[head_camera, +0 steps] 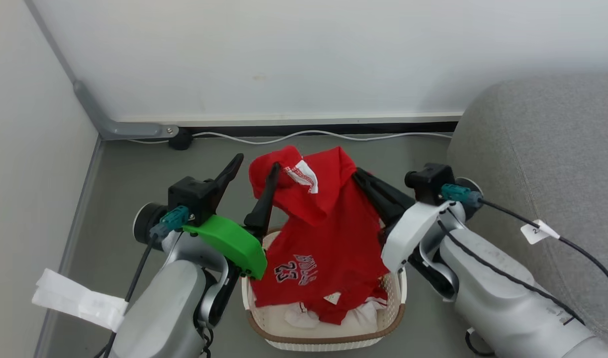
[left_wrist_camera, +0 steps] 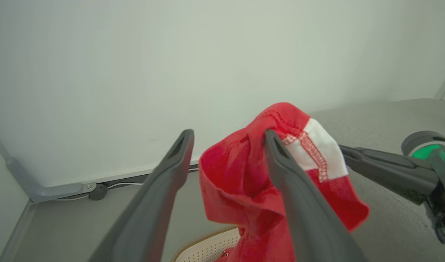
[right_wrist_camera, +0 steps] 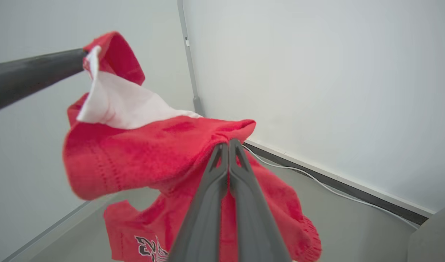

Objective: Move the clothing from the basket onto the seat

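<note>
- left gripper (head_camera: 254,166): jaws spread wide and not clamped on anything. A fold of the red jersey (head_camera: 328,233), with a white trim patch on it, hangs over the inner finger (left_wrist_camera: 280,160). The outer finger stands apart from the fabric.
- right gripper (right_wrist_camera: 228,142): fingers pressed flat together and pinching a red edge of the jersey. In the right wrist view the cloth bunches right at the tips.
- The jersey's top edge spans the two grippers and is raised above the basket (head_camera: 328,342). The body hangs down from there with its dark, white-edged print toward the head camera. The numerals read 23.
- The lower hem sits inside the basket, on top of some white cloth (head_camera: 304,317).
- The basket is cream and perforated with a brown rim. It stands on the grey floor (head_camera: 134,164) between the two forearms.
- sofa (head_camera: 547,149): light grey, on the robot's right, beyond the right forearm. The jersey is well apart from it.
- A white cable (head_camera: 304,134) runs along the base of the wall behind the basket.
</note>
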